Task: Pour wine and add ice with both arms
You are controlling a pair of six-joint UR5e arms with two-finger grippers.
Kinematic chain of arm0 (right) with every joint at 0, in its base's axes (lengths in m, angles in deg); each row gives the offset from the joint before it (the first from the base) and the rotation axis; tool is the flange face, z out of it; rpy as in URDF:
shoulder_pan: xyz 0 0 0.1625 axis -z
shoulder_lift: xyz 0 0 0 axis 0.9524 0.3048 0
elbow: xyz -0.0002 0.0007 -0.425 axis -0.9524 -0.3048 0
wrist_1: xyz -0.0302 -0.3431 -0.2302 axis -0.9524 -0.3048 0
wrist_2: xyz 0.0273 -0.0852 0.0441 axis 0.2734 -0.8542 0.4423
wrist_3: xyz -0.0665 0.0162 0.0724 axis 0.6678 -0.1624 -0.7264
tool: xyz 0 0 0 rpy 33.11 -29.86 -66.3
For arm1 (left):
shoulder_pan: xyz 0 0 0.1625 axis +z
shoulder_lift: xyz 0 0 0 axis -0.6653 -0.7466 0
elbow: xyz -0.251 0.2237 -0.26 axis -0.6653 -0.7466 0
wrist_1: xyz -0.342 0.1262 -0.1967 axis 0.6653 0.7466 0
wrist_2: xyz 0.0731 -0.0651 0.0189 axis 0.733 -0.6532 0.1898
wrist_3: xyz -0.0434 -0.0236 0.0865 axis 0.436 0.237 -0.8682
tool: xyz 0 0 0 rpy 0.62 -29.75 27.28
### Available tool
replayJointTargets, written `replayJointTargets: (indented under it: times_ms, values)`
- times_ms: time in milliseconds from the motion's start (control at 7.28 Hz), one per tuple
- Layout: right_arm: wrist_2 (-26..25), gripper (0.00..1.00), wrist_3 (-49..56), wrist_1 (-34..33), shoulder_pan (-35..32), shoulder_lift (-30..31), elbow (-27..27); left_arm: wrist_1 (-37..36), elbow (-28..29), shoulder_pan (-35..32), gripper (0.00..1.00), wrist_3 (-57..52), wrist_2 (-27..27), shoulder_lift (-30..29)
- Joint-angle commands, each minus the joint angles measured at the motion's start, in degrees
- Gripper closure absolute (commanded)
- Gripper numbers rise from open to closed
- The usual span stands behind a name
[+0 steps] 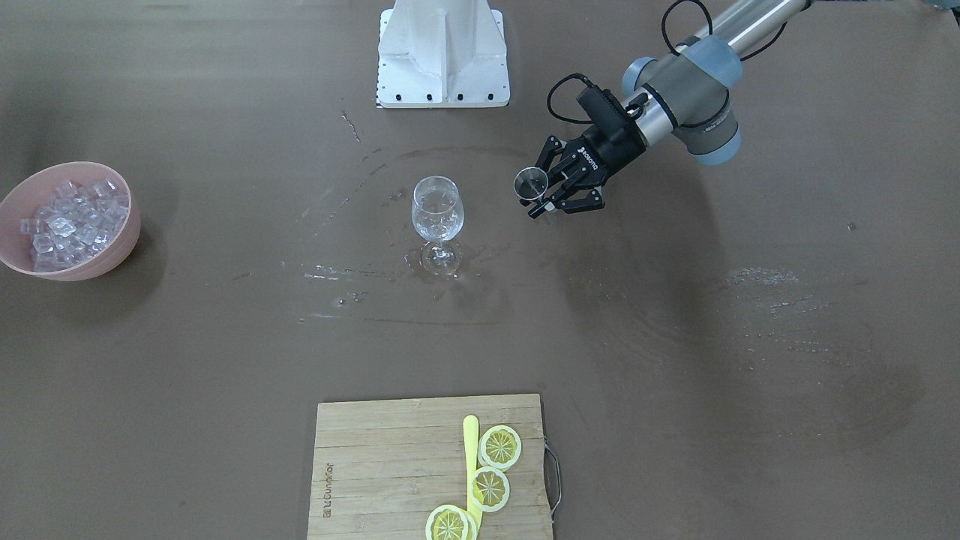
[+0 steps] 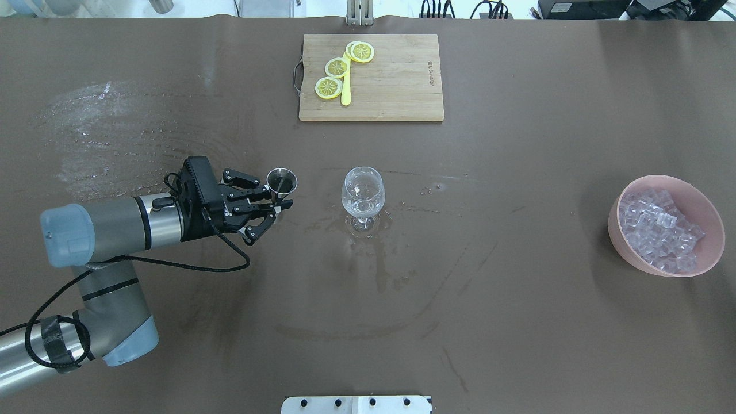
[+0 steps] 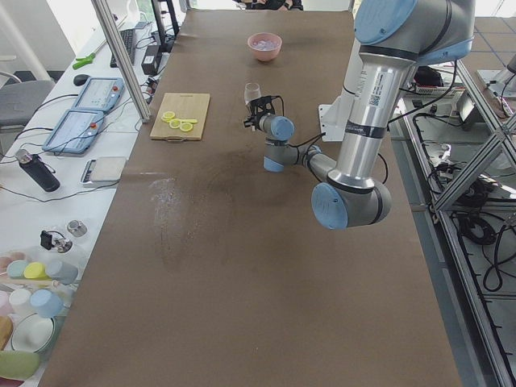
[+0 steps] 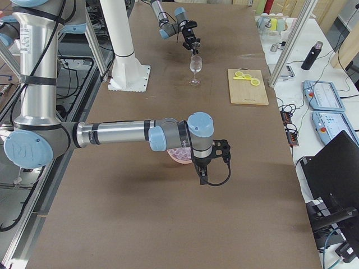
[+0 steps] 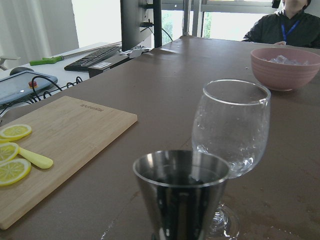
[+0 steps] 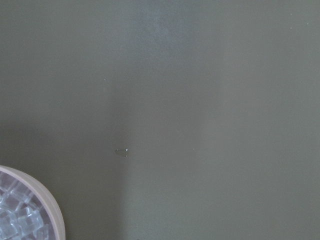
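Left arm [image 2: 109, 227] enters low from the robot's left, forearm nearly level. Its wrist is turned so the left tool [image 2: 275, 199] lies sideways, fingers closed around a metal cup [image 2: 282, 180] held upright above the bench [image 2: 460, 287]. Right arm [image 4: 118, 133] stretches level over the bench. The right tool [image 4: 203, 177] points straight down; its finger spacing is indiscernible.

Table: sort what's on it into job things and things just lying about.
Job: left gripper shut on cup; glass; ice in bowl.
Lying about: board; lemon slices; yellow utensil.
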Motion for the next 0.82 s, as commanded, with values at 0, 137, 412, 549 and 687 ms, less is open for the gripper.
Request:
replayJointTargets:
  times_ms: [0, 137, 412, 549, 687]
  values:
    - [0.0, 0.0, 0.0, 0.0, 0.0, 0.2, 0.0, -9.2, -6.1, -0.5, 1.0, -0.4, -1.8, -0.2]
    - [0.0, 0.0, 0.0, 0.0, 0.0, 0.3, -0.1, -13.9, -6.7, -0.5, 1.0, -0.7, -1.8, -2.6]
    - [0.1, 0.0, 0.0, 0.0, 0.0, 0.4, -0.1, -20.4, -7.1, -0.5, 1.0, -2.9, -1.8, -6.3]
    - [0.1, 0.0, 0.0, -0.1, 0.0, 0.5, -0.1, -25.2, -8.3, -0.4, 1.0, -2.9, -1.8, -8.0]
    - [0.1, 0.0, 0.0, -0.1, 0.0, 0.6, -0.1, -31.6, -10.1, -0.4, 1.0, -3.5, -1.9, -10.0]
